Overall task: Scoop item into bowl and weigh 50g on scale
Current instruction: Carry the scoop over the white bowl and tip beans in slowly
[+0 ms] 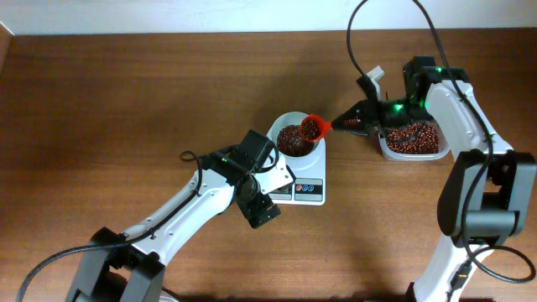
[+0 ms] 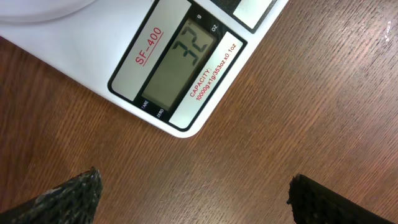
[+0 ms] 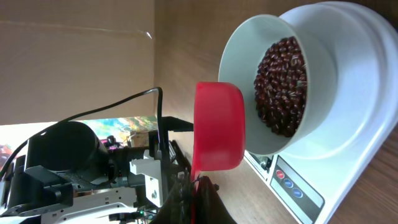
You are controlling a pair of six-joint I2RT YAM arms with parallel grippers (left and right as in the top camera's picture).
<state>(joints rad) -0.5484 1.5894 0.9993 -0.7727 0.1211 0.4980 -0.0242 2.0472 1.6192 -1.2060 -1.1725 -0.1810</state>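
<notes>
Spread left gripper faces scale marked SF-400, reading 32.

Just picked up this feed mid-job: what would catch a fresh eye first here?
The red scoop, held by the right gripper, hangs at the rim of the white bowl, which sits on the scale with a heap of beans in it. The scale's display reads 32, and the open left gripper hovers just in front of it.
</notes>
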